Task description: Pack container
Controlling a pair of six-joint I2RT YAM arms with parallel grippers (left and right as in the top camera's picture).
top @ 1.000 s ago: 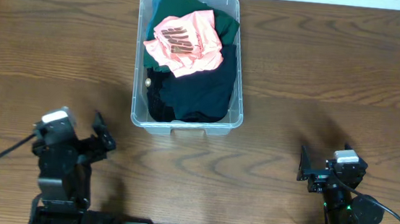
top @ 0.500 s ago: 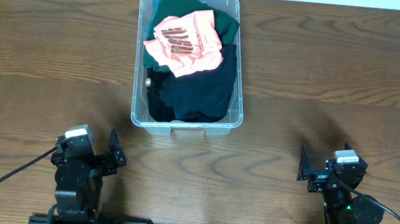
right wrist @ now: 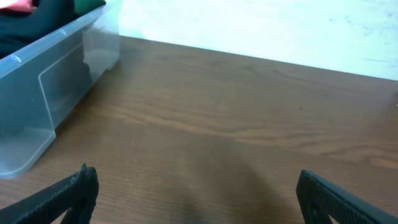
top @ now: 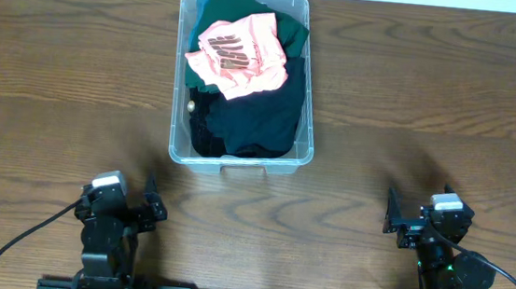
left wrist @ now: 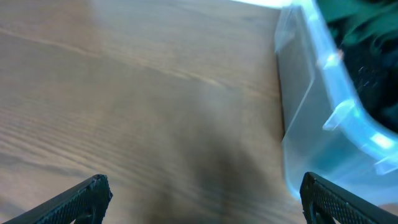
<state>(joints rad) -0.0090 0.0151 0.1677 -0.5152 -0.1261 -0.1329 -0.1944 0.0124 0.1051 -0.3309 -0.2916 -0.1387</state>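
Grippers are held spread wide at the front, nothing pinched: left gripper (top: 127, 210), right gripper (top: 417, 219); farther back on the wooden table (top: 431, 94), the container (top: 310, 93) is set in the middle, filled with dark clothes (top: 260, 117) and a pink shirt (top: 236, 56).

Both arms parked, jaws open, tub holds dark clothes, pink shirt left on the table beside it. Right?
Not quite. The pink shirt lies inside the container, on top of the dark clothes, not on the table; the overhead view shows it. The rest stands: left gripper and right gripper are open and empty.
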